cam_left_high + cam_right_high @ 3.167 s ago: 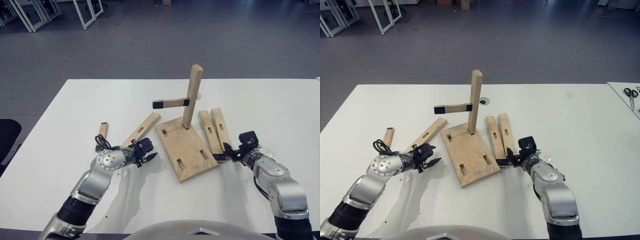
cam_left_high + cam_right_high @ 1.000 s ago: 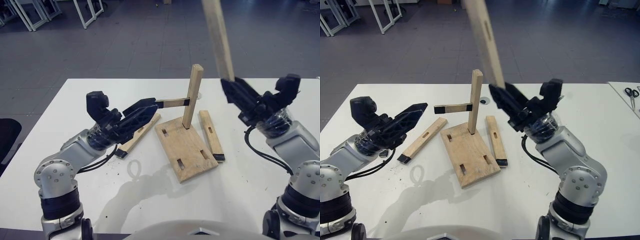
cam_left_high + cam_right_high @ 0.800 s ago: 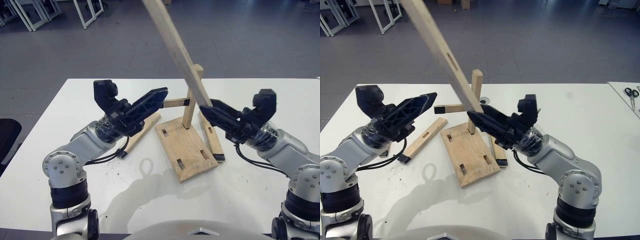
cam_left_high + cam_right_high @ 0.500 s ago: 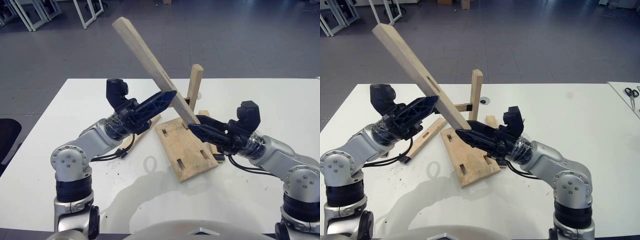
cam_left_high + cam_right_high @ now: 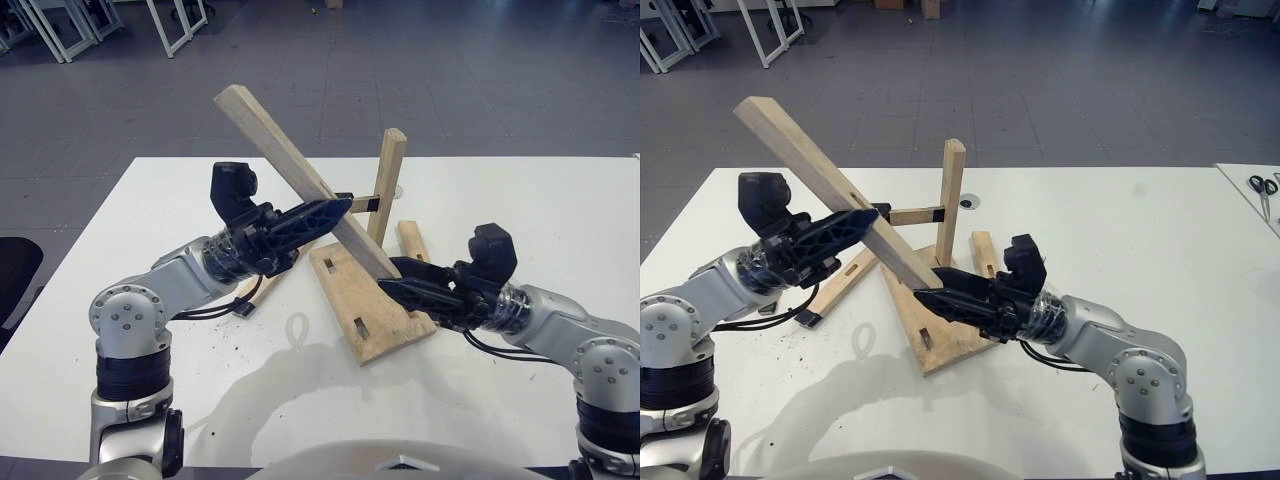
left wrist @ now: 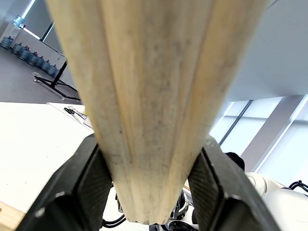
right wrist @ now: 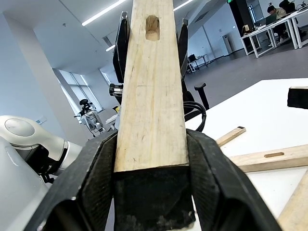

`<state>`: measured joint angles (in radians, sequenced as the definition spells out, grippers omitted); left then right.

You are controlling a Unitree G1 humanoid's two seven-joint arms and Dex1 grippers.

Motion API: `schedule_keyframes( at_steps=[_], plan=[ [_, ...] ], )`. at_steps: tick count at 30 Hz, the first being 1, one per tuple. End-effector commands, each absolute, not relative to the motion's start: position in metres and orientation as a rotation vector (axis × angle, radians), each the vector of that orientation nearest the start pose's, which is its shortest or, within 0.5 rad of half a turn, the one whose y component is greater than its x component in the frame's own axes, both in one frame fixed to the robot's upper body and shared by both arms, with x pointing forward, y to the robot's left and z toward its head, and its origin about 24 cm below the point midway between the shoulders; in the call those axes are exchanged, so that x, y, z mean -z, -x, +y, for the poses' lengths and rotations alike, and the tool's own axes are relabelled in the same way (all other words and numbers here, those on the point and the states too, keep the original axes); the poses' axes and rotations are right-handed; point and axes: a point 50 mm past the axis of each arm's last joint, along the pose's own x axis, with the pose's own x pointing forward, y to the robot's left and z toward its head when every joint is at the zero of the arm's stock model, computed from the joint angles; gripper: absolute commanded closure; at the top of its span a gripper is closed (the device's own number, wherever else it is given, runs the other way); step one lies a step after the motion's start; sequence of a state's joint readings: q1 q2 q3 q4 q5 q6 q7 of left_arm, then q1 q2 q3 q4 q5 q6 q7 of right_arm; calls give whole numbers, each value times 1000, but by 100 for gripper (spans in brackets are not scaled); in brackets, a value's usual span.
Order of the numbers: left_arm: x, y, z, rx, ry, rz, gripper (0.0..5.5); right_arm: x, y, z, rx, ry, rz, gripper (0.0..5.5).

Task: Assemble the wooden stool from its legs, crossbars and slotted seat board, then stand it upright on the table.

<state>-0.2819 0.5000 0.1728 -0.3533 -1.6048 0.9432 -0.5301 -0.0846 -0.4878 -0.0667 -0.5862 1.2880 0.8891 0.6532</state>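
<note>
A long slotted wooden leg slants over the table from upper left down to lower right. My left gripper is shut on its middle, with a finger on each side of the wood. My right gripper is shut on its black-tipped lower end, well above the slotted seat board. The board lies on the white table. One leg stands upright in the board's far slot. A black-tipped crossbar sticks out of it to the left.
Another leg lies on the table just right of the board. A slotted leg lies left of it, under my left arm. Scissors rest on a neighbouring table at the far right. The table's near and right parts are bare.
My right gripper has lifted a leg off the table and swung it down to a leftward slant. My left gripper rose and shut on its middle. Both have sunk slightly toward the board.
</note>
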Motion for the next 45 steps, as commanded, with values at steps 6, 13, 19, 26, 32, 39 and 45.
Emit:
schedule_keyframes(
  at_steps=[6, 13, 19, 26, 32, 39, 45],
  plan=[
    [-189, -239, 177, 1236, 738, 42, 344, -141, -194, -135, -1269, -419, 279, 260],
    [-158, -250, 213, 1060, 381, 42, 344, -101, -213, -145, -1063, 123, 432, 252],
    [-106, -274, 204, 952, 198, -14, 344, -77, -235, -148, -902, 496, 436, 252],
    [-93, -277, 205, 983, 174, -28, 345, -69, -231, -162, -879, 539, 496, 252],
    [-88, -288, 201, 1019, 188, -31, 345, -56, -226, -176, -863, 679, 593, 252],
    [-73, -293, 199, 1080, 192, 113, 345, -51, -225, -181, -869, 705, 616, 252],
    [-51, -296, 200, 1034, 129, 286, 345, -48, -223, -184, -864, 712, 624, 252]
  ],
)
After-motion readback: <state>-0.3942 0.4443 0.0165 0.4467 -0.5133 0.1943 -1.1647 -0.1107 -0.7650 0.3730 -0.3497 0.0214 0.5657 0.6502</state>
